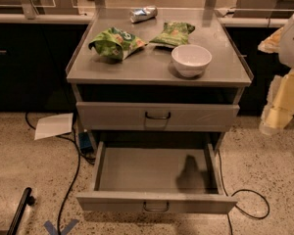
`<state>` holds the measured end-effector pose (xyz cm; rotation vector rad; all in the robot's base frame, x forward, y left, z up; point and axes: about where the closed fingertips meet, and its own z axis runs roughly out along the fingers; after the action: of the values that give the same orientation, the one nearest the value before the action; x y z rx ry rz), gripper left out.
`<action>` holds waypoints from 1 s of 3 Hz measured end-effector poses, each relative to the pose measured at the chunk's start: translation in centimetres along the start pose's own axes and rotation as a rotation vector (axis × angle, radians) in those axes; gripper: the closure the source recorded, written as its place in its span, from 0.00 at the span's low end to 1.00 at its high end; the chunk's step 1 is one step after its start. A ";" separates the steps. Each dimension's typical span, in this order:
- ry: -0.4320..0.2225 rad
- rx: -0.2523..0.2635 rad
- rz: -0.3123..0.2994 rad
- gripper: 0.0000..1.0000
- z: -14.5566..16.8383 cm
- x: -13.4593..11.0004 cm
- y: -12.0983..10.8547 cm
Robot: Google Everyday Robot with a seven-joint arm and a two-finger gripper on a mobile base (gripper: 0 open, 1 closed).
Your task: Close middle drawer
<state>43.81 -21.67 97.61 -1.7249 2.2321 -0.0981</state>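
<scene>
Over at the right edge of the scene, higher than the drawer fronts, hangs the gripper (278, 106), a pale, blurred shape beside the cabinet's right side. Apart or together? Its fingers are wide apart. It touches nothing and sits well clear of any handle.

Down and to its left, the middle drawer (156, 201) is pulled right out toward us, its wide flat front low near the floor with the small dark loop handle (156, 207) dead centre. Inside, the grey drawer floor holds only a dark shadow (188, 173) toward its right side.

Above it, the upper drawer (112, 115) looks pushed in, or very nearly so, under the cabinet top (152, 70).

Up on that top, a white bowl (191, 60) stands upright near the front right corner. A crumpled green chip bag (116, 43) lies by the left edge, and a second green bag (172, 33) lies flat toward the back, just behind the bowl. A silver can (143, 14) lies on its side at the back edge.

On the speckled floor, a white sheet of paper (54, 125) sits left of the cabinet, with a black cable (68, 190) trailing past it. Another cable (252, 207) loops by the drawer's right front corner.
</scene>
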 end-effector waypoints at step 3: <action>-0.065 0.053 0.061 0.00 -0.5 -0.4 1.7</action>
<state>42.15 -20.87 97.75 -1.6079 2.2127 -0.0848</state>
